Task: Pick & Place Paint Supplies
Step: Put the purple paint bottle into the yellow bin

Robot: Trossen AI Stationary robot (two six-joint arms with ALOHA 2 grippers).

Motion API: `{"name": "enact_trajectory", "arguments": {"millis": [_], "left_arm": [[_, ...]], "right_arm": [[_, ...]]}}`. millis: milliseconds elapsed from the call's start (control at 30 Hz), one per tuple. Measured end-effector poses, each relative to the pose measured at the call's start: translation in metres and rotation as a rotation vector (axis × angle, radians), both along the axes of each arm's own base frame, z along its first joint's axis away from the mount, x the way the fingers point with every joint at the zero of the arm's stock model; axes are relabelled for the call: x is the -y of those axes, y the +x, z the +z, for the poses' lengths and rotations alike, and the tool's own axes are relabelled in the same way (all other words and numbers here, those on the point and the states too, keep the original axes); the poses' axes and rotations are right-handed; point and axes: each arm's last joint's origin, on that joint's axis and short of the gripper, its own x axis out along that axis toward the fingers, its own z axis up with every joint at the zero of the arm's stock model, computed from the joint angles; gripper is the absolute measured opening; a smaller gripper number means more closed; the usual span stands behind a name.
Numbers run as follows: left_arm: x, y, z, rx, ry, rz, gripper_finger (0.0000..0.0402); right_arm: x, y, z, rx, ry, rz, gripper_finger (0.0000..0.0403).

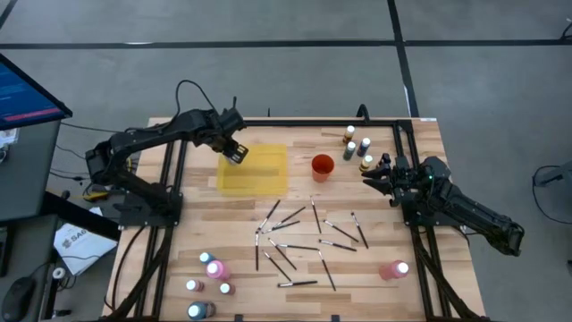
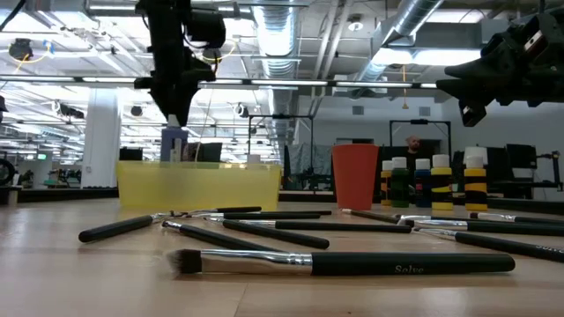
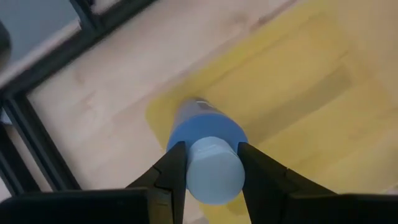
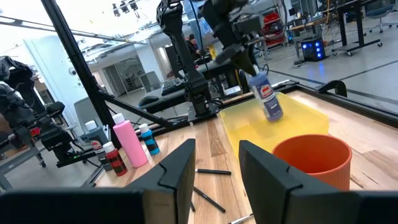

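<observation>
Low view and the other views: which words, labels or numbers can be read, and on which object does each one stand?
"Solve": on the handle of the nearest brush, low view.
Label on the blue bottle held over the yellow tray: too blurred to read.
Paper beside the table: too small.

Bright, even overhead light; ceiling strip lamps glare in the low view. The nearest brush looks soft, the blue bottle's cap blurred close up.
</observation>
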Motion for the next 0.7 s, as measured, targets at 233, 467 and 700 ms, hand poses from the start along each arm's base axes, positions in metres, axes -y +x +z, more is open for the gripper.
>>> {"name": "enact_trajectory", "arguments": {"millis": [233, 467, 700], "left_arm": [[-0.0001, 0.0001, -0.0022, 0.015, 0.005, 0.021, 0.0106], [-0.0004, 0.0007, -0.0024, 0.021, 0.006, 0.022, 0.0126], [-0.0013, 0.0010, -0.0030, 0.014, 0.025, 0.027, 0.0158]], "right_arm": [[-0.0001, 0.0000, 0.0001, 0.001, 0.000, 0.000, 0.0120], [0.0000, 0.0000, 0.0001, 0.001, 0.000, 0.000, 0.0120], [0.0000, 0.0000, 0.0000, 0.000, 0.000, 0.001, 0.0120]]}}
